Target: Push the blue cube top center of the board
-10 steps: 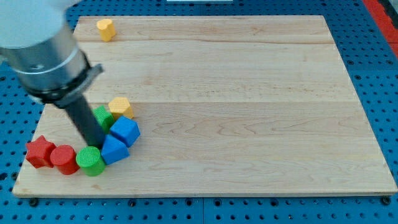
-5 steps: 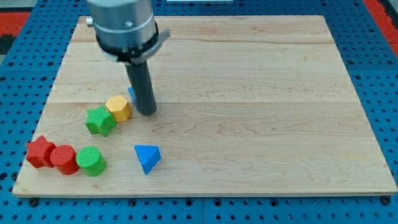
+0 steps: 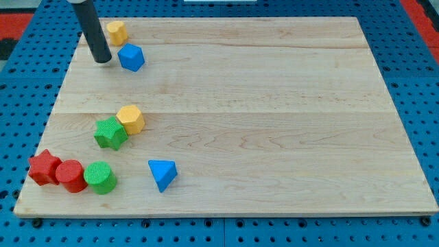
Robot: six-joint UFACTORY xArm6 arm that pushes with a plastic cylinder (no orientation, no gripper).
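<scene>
Our blue cube (image 3: 131, 57) has shot up to the tabletop's (image 3: 274, 103) upper left in half a second; my tip (image 3: 102, 60) now stands just left of it, apart, a bare-rod end effector with nothing to spread or pinch, centre still rightward.

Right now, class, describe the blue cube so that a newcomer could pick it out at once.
Start at the wooden board and look to its top-left corner. There the blue cube sits just to the right of my tip, below a small yellow block. It is the only blue piece up there; the blue triangle lies near the bottom edge.
</scene>
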